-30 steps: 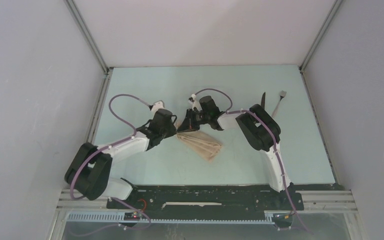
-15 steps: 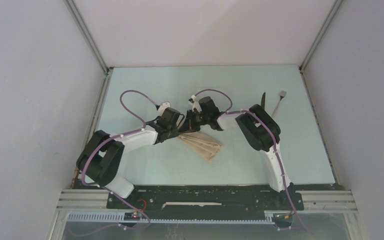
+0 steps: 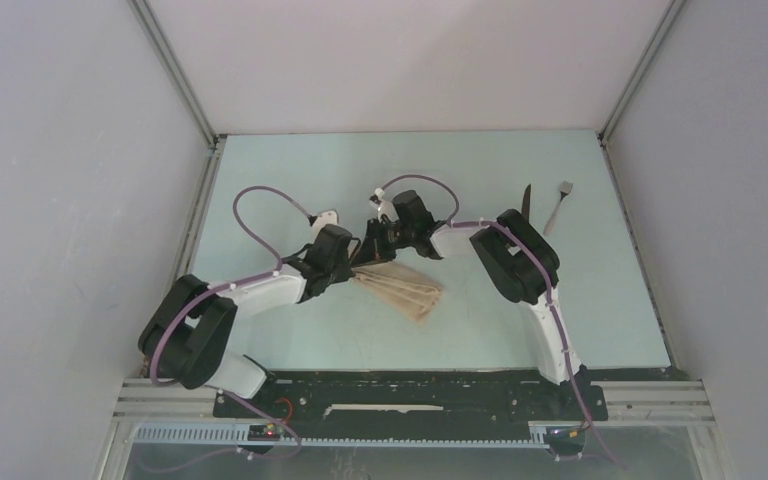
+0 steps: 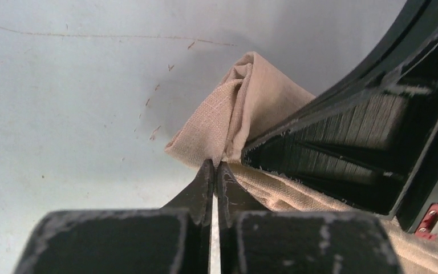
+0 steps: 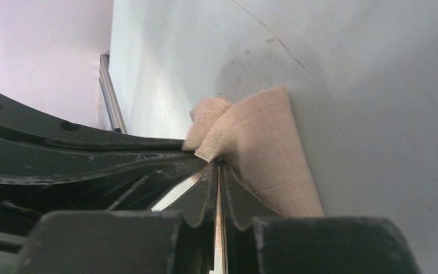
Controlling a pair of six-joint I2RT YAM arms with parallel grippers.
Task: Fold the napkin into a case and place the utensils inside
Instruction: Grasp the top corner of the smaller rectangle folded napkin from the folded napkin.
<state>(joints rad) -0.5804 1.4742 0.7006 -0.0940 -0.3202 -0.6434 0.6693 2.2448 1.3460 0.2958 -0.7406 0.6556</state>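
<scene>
The beige-tan napkin lies folded in a narrow stepped strip in the middle of the table, slanting toward the near right. Its upper left corner is lifted between both grippers. My left gripper is shut on that corner, as the left wrist view shows, with the cloth bunched above its tips. My right gripper is shut on the same corner from the other side, with cloth beside it. The black knife and the grey fork lie at the far right.
The pale green table is enclosed by grey walls with metal rails along its edges. The right arm's elbow stands just in front of the knife. The arms' bases sit on a black bar at the near edge.
The left arm has drawn back a little toward the near left, and its gripper stays at the napkin corner. The right gripper has shifted slightly up and left. The napkin body has not moved.
</scene>
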